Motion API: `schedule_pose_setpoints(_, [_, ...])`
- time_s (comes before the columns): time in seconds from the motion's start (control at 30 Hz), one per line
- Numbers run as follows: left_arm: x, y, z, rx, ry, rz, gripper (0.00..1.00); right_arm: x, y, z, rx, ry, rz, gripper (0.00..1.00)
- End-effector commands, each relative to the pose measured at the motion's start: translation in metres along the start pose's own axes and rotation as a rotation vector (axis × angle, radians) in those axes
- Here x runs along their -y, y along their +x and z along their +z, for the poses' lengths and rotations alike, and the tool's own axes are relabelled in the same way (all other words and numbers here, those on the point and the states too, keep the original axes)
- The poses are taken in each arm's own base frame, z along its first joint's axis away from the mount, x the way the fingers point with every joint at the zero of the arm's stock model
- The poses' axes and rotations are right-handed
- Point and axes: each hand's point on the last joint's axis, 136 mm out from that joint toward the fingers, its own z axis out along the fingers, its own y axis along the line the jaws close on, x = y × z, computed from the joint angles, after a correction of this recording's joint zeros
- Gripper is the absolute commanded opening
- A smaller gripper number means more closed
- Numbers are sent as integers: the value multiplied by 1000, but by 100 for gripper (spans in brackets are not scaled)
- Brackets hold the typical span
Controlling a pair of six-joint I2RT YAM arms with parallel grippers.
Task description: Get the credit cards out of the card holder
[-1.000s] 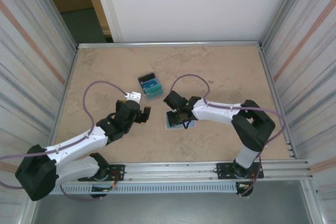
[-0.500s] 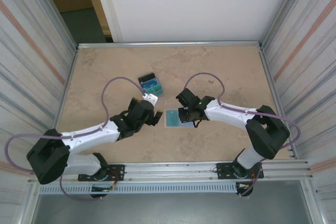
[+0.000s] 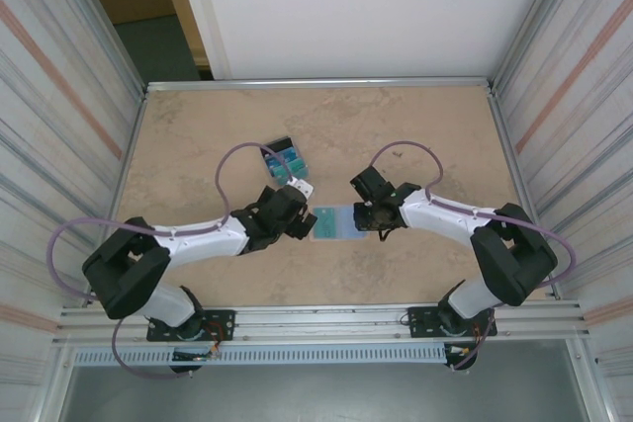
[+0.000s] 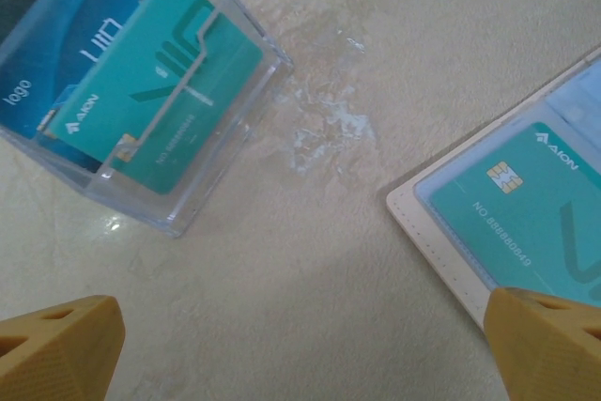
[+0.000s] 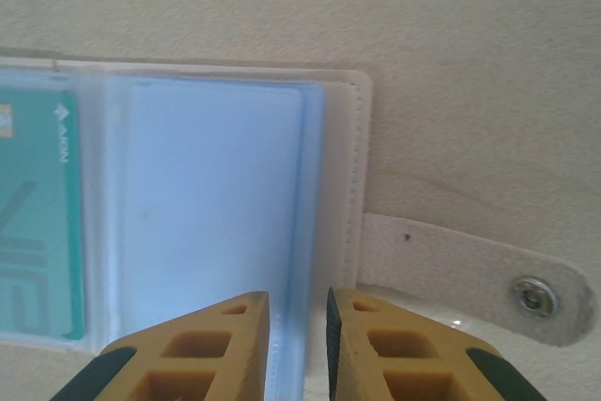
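The card holder [image 3: 334,221] lies open and flat on the table between my two grippers. Its beige rim [image 4: 424,210] frames a teal credit card [image 4: 526,223] in the left pocket. The right pocket's pale blue face [image 5: 216,213] looks bare, with the teal credit card [image 5: 33,223] beside it. The strap tab [image 5: 470,269] sticks out to the right. My left gripper [image 3: 305,222] [image 4: 305,326] hovers wide open beside the holder's left edge, holding nothing. My right gripper [image 3: 362,216] [image 5: 298,302] sits over the holder's right edge, jaws parted by a narrow slit; I cannot tell whether they touch it.
A clear plastic box [image 3: 284,162] [image 4: 202,190] stands behind the left gripper. It holds a teal card [image 4: 160,100] and a blue card [image 4: 66,44]. Metal walls fence the table on both sides, and a rail runs along the near edge.
My left arm has reached rightwards to the holder's left edge. My right gripper has shifted right and parted its jaws slightly. The holder now lies spread open.
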Motion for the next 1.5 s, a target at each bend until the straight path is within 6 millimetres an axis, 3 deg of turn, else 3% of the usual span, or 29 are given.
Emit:
schedule_pose_setpoints(0.0, [7, -11, 5, 19, 16, 8, 99, 2, -3, -6, 12, -14, 40, 23])
schedule_pose_setpoints(0.2, [14, 3, 19, -43, 14, 39, 99, -4, -8, -17, 31, -62, 50, 25])
schedule_pose_setpoints(0.4, [22, 12, 24, -70, 26, 52, 99, -26, -13, -29, 40, -188, 43, 28])
schedule_pose_setpoints(0.63, [40, 11, 23, -62, 54, 56, 99, -53, -14, -23, -43, -364, 104, 27])
schedule_pose_setpoints(0.73, [37, 9, 22, -63, 34, 19, 99, -58, -14, -20, -66, -400, 117, 27])
schedule_pose_setpoints(0.93, [27, -4, 13, -22, 8, -85, 99, -59, -10, -13, -103, -416, 126, 27])
schedule_pose_setpoints(1.13, [36, -14, 16, -19, 92, -120, 99, -58, -7, -5, -128, -427, 135, 27])
schedule_pose_setpoints(1.47, [37, 7, 34, -105, 99, -96, 99, -56, -4, 5, -169, -442, 177, 26])
